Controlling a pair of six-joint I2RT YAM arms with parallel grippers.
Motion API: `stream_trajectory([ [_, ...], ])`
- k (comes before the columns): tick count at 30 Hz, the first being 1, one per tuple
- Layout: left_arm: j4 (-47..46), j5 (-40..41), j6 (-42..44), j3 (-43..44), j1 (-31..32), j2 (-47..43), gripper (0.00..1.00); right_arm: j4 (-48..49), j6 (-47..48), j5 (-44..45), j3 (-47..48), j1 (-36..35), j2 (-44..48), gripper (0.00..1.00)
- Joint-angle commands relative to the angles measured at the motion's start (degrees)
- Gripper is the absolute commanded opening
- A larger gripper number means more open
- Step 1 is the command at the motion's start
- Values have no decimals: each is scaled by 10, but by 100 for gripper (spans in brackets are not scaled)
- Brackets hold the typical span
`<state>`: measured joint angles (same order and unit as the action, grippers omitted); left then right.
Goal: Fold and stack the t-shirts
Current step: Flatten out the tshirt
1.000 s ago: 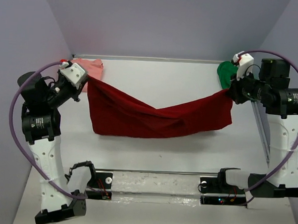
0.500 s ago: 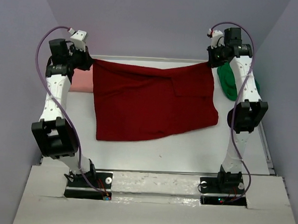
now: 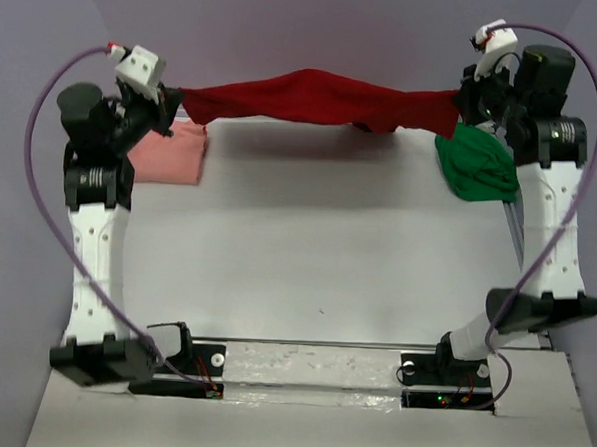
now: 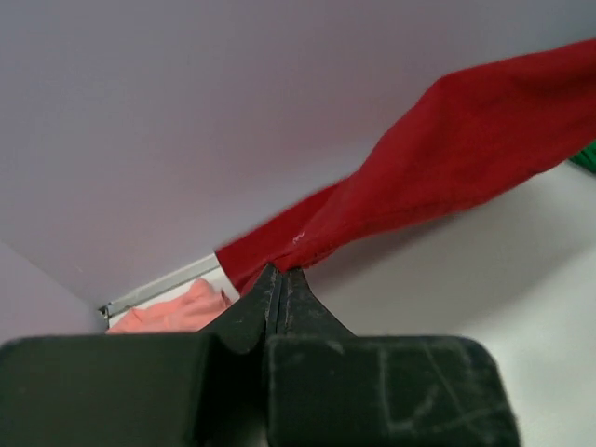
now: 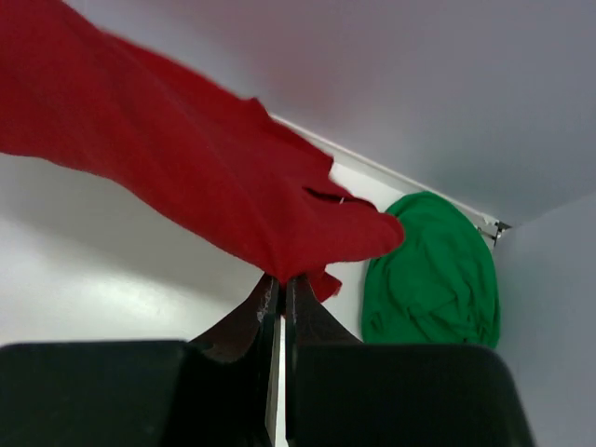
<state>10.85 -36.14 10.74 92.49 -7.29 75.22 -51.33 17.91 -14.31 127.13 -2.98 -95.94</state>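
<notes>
My L hand & R hand were clamped on red shirt, stretched midair across frame top; none folded yet, pink shirt & green shirt lay bunched.

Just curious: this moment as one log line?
red shirt: stretched aloft | left gripper: shut on it | right gripper: shut on it

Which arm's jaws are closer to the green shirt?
Right. The right jaws are close by the green shirt; the left jaws are across the table, near the pink shirt.
</notes>
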Motion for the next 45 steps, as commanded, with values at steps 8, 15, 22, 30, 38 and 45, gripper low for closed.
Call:
stream_trajectory([
  [8, 82, 18, 85, -328, -3, -342, 0, 21, -29, -31, -401, 3, 356, 0],
  [15, 111, 31, 77, -262, -5, -367, 0, -9, -45, -31, -319, 3, 393, 0],
  [22, 80, 16, 46, -226, -6, -334, 0, 9, -41, -9, -249, 3, 339, 0],
  [30, -21, 37, 31, -287, -7, -188, 0, 124, -27, 7, -346, 3, 200, 0],
  [38, -25, 12, 7, -161, -6, 98, 0, 164, -22, 16, -224, 3, -30, 0],
  [45, 51, -20, -20, 108, -3, 276, 0, 81, -24, 52, 75, 9, -194, 0],
])
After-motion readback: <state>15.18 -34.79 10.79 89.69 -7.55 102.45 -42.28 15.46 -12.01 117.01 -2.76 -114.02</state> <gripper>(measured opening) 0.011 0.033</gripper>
